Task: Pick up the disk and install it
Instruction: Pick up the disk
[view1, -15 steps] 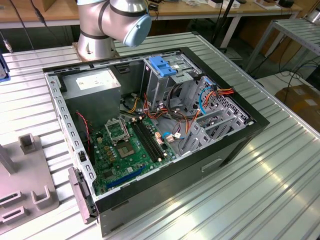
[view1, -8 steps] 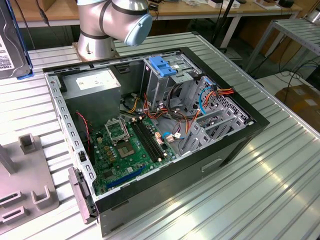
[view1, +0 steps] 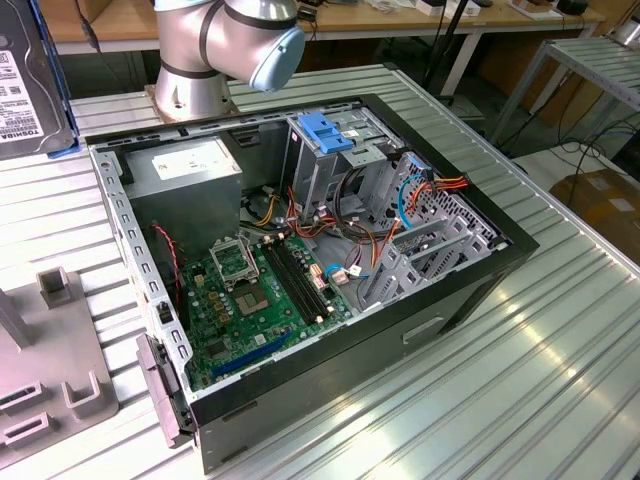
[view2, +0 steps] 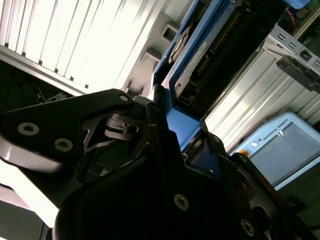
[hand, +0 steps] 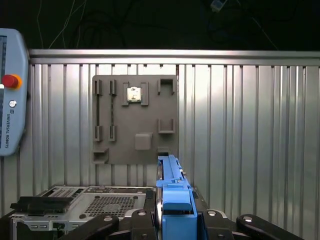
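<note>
First wrist view: the gripper (hand: 172, 220) clamps the disk (hand: 171, 182) edge-on between its jaws, long axis running straight out ahead of the tool, computer case (hand: 75, 200) off to one side

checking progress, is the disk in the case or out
Out: the disk is held by the pincer at the exterior view's left, outside the case.
</note>
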